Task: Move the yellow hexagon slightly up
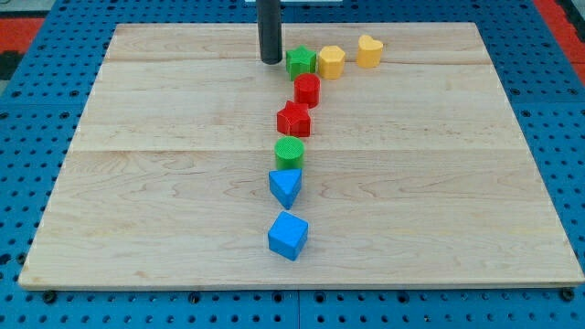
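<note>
A: Near the top centre of the frame, your tip stands on the table, just to the left of the green star. Where does the yellow hexagon lie from you?

B: To the right of your tip, in the same row, with the green star in between and touching or nearly touching the hexagon's left side. The yellow heart sits just beyond it, further right and a little higher.

A: So which side must you reach?

B: I judge the lower side. The hexagon has to go toward the top of the frame, so your tip needs to come underneath it and push upward. The red block sits just below the star, close to the hexagon's lower left, so the clear approach looks to be from the lower right.

A: And the hand?

B: You have no hand here, only the bare rod; it holds nothing and touches no block. The hexagon looks compact, with no long axis to mind.
</note>
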### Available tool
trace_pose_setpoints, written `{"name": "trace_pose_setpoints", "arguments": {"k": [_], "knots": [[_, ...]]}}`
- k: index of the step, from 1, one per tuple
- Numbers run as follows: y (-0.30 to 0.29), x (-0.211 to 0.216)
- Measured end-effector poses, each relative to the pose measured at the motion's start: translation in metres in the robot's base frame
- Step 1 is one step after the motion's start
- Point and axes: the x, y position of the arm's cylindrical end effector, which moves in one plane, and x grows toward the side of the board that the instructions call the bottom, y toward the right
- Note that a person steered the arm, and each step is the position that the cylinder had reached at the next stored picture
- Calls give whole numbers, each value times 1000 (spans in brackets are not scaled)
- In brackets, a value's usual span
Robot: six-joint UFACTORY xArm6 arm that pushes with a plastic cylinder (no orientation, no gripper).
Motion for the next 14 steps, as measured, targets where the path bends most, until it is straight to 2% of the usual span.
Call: {"name": "trace_pose_setpoints", "arguments": {"k": [4, 5, 6, 7, 8, 9, 10, 11, 12, 13, 14], "knots": [[24, 1], [1, -43], [118, -72], [231, -33], [230, 8], [167, 37], [111, 35], [97, 3], [98, 0], [99, -21], [129, -24]]}}
